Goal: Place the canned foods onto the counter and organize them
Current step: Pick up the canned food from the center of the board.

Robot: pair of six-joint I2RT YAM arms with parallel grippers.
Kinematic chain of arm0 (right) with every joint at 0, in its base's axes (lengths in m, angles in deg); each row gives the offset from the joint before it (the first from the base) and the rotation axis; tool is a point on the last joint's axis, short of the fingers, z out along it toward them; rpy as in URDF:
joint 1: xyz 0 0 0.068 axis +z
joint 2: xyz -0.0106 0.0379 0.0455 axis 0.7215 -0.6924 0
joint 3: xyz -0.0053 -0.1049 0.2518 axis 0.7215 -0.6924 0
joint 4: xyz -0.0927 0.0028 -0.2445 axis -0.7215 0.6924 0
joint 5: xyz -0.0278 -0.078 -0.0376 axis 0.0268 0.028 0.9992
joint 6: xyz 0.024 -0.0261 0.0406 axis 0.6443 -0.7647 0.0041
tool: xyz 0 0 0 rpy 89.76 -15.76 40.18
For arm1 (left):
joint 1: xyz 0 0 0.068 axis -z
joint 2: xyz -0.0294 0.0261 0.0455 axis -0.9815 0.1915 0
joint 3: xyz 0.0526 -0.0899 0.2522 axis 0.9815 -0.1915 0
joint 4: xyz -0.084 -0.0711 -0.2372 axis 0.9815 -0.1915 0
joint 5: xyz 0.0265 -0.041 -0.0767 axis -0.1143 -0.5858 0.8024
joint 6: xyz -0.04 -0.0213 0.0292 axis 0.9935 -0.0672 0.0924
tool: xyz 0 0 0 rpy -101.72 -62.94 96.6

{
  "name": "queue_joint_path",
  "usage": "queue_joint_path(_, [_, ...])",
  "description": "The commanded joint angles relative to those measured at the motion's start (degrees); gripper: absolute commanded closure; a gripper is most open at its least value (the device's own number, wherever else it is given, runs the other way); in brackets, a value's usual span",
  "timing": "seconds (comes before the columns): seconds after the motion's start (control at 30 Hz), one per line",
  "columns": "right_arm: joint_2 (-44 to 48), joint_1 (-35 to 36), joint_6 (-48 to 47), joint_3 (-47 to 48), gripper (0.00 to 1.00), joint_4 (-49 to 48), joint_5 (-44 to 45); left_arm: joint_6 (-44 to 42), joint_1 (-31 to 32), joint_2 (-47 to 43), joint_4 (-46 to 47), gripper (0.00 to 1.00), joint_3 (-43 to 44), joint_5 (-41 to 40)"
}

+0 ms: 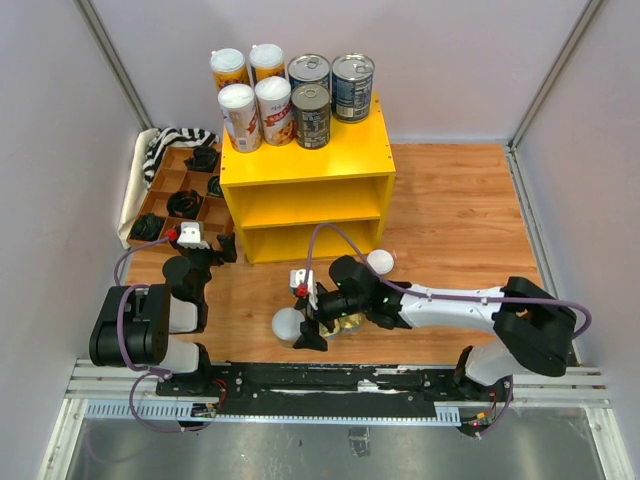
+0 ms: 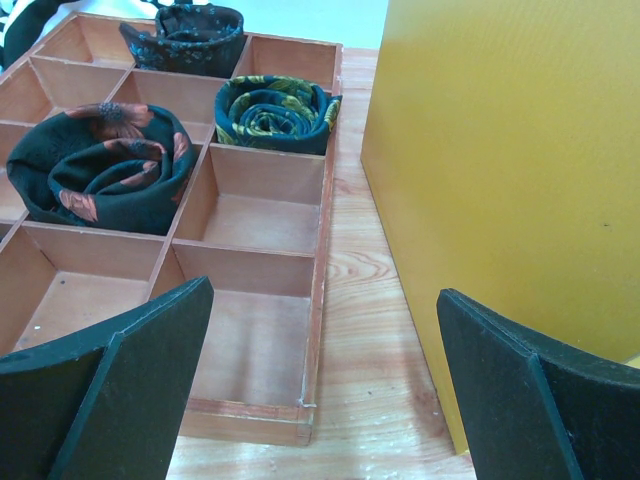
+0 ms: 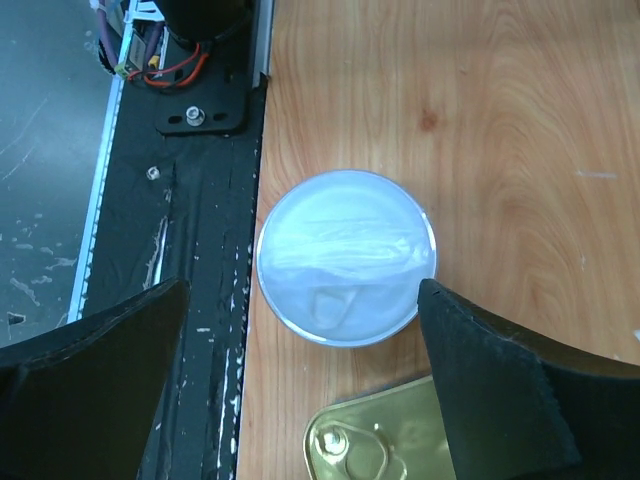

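Note:
The yellow counter [image 1: 300, 160] carries several cans on its top: tall white-lidded cylinders [image 1: 241, 115] on the left and silver-topped dark cans [image 1: 311, 113] on the right. Both of its shelves are bare. A short white-lidded can [image 1: 288, 323] stands on the wooden table by the near rail, and another [image 1: 379, 261] stands by the counter's foot. My right gripper [image 1: 312, 325] is open just above the near can [image 3: 345, 257], over a flat gold-topped tin [image 3: 385, 445]. My left gripper [image 1: 210, 255] is open and empty between the tray and the counter's side [image 2: 500, 170].
A brown divided tray [image 2: 320, 290] left of the counter holds rolled dark ties [image 2: 100, 165]. A striped cloth [image 1: 170, 140] lies behind it. The black base rail [image 3: 200, 250] runs right beside the near can. Grey walls close in both sides.

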Motion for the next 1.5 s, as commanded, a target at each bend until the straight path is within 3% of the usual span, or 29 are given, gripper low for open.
queue_joint_path(0.0, [-3.5, 2.5, -0.8, 1.3, 0.01, -3.0, 0.3, -0.7, 0.2, 0.3, 1.0, 0.0, 0.6, 0.3])
queue_joint_path(0.33, [-8.4, 5.4, -1.1, 2.1, 0.02, -4.6, 12.9, -0.7, 0.2, 0.3, 1.0, 0.0, 0.7, 0.3])
queue_joint_path(0.7, [-11.5, 5.8, 1.0, 1.6, 0.02, -8.8, 15.9, -0.7, 0.3, 0.3, 1.0, 0.0, 0.6, 0.3])
queue_joint_path(0.93, [-12.4, 5.8, 2.5, 1.2, 0.2, -11.1, 16.4, -0.7, 0.3, 0.3, 1.0, 0.0, 0.7, 0.3])
queue_joint_path(1.1, [-10.3, 5.7, 2.6, 1.2, 0.43, -12.0, 17.4, -0.7, 0.2, 0.3, 1.0, 0.0, 0.6, 0.3])
queue_joint_path(1.2, [-6.8, 5.8, 2.4, 2.1, 0.5, -10.6, 18.3, -0.7, 0.3, 0.3, 1.0, 0.0, 0.6, 0.3])
queue_joint_path(1.27, [-4.2, 5.8, 1.4, 4.3, 0.56, -6.7, 18.6, -0.7, 0.3, 0.3, 1.0, 0.0, 0.6, 0.3])
queue_joint_path(1.33, [-1.9, 5.7, 0.8, 8.3, 0.72, -0.3, 18.7, -0.7, 0.3, 0.3, 1.0, 0.0, 0.7, 0.3])
queue_joint_path(1.47, [1.4, 5.5, 0.8, 16.8, 0.9, 12.5, 18.0, -0.7, 0.3, 0.3, 1.0, 0.0, 0.7, 0.3])
